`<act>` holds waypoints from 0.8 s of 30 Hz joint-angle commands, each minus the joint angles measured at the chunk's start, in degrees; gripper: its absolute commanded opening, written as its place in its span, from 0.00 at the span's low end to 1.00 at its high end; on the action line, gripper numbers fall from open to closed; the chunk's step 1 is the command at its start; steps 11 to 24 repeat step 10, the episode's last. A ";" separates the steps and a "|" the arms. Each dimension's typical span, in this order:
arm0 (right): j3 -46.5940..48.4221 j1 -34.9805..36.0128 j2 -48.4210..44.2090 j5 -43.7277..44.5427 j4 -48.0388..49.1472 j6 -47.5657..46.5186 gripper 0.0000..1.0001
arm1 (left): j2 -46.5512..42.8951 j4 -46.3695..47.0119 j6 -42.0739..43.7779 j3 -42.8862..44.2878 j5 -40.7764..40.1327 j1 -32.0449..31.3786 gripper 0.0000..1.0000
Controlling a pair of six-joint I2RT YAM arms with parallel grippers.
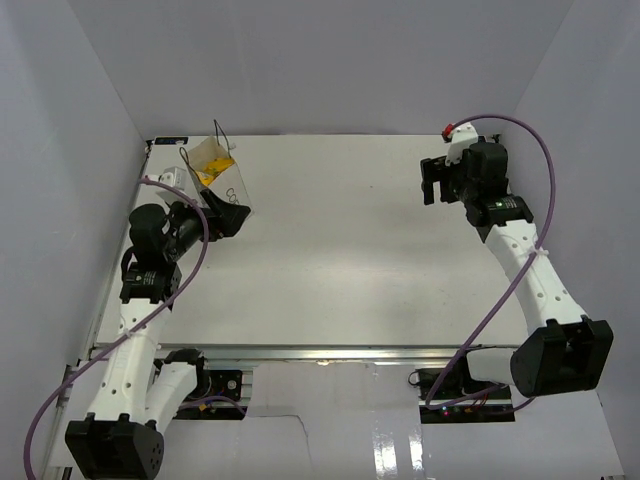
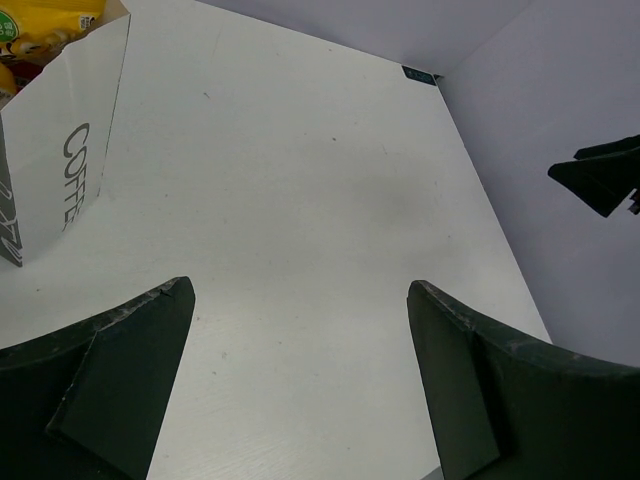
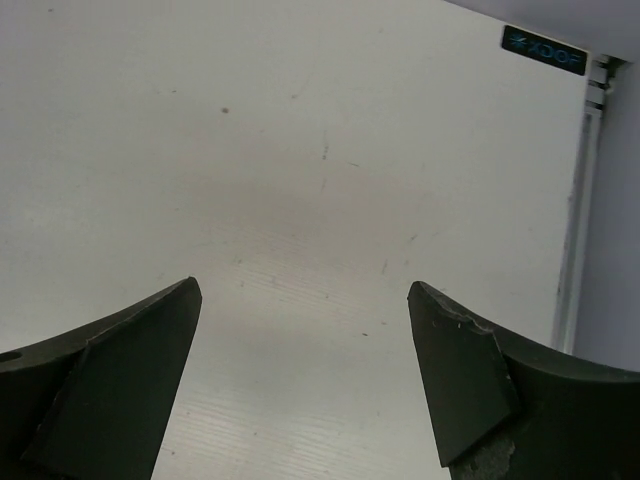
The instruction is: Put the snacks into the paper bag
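The white paper bag [image 1: 222, 180] stands at the far left of the table, its dark handles sticking up. Yellow packets [image 1: 213, 165] show inside its open top; the red pouches and the dark wrapper are hidden. In the left wrist view the bag [image 2: 70, 150] with its "COFFEE" lettering is at the upper left, with yellow packets [image 2: 45, 20] in it. My left gripper [image 1: 225, 215] is open and empty just beside the bag's near side. My right gripper [image 1: 432, 180] is open and empty above the far right of the table.
The white table [image 1: 340, 250] is walled by grey panels on the left, back and right. A metal rail runs along its near edge [image 1: 330, 352]. The right arm's gripper shows at the right edge of the left wrist view [image 2: 600, 180].
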 commanded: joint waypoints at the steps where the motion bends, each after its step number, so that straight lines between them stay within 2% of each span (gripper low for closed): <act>1: -0.18 -0.88 -1.33 7.51 -0.48 0.99 0.90 | -0.07 4.28 -0.27 -0.95 0.85 0.16 0.98; 10: 2.37 -0.97 -1.68 2.52 -0.13 0.11 0.90 | -2.88 0.95 0.35 -3.06 -0.73 0.16 0.98; 24: 2.37 -0.97 -1.68 2.52 -0.13 0.11 0.90 | -2.88 0.95 0.35 -3.06 -0.73 0.16 0.98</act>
